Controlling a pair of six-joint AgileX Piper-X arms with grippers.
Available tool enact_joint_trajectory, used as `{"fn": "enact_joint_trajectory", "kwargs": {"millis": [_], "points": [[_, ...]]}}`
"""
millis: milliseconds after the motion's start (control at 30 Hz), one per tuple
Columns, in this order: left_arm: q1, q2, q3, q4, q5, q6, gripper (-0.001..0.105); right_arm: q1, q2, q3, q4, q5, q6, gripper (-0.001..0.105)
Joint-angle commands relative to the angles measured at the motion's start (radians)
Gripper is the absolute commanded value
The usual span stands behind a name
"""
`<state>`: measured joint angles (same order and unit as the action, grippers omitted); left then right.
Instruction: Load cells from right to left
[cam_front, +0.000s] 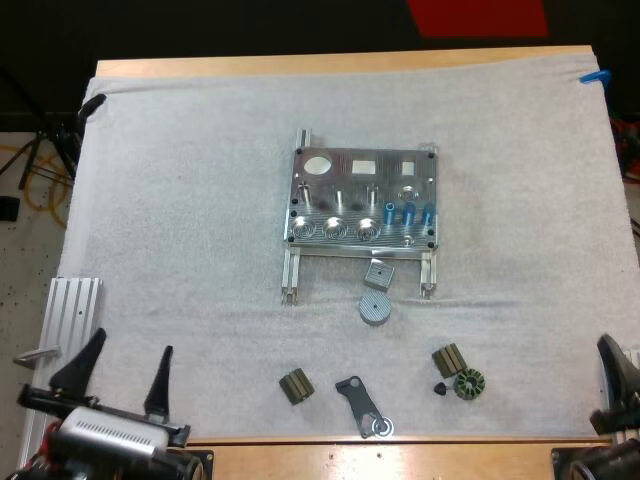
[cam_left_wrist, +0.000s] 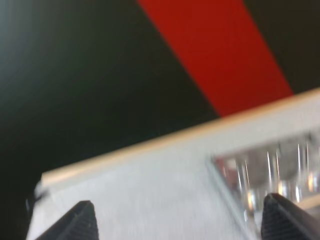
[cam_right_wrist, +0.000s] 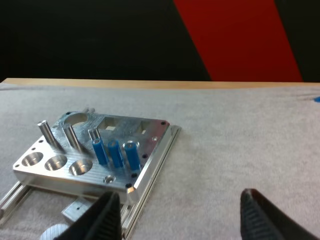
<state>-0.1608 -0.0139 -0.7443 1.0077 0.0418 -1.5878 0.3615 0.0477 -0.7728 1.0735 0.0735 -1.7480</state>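
Cells (cam_front: 408, 212) (3, blue) upright on fixture (cam_front: 340, 178)

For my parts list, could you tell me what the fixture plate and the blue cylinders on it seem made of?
Fixture plate: likely machined metal, perhaps aluminium; silvery, with glints and tool lines. Blue cylinders: smooth, evenly bright blue; anodised metal or plastic, cannot tell.

Three bright blue cylinders (cam_front: 408, 212) (cam_right_wrist: 115, 152) are standing upright in a row at the near right of a silver metal fixture (cam_front: 362, 170) (cam_right_wrist: 145, 131) that is lying flat on the white mat (cam_front: 190, 210), beside its three open round pockets (cam_front: 335, 229) (cam_right_wrist: 55, 162).
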Motion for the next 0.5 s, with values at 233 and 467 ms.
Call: {"fn": "enact_joint_trajectory", "kwargs": {"millis": [233, 467], "points": [[0.007, -0.137, 0.029, 0.134, -0.028, -0.038, 0.066, -0.002, -0.102, -0.007, 0.182, 0.061, 0.067, 0.052], [0.007, -0.137, 0.058, 0.127, -0.023, -0.038, 0.066, 0.003, -0.102, 0.038, 0.127, 0.082, 0.066, 0.052]]}}
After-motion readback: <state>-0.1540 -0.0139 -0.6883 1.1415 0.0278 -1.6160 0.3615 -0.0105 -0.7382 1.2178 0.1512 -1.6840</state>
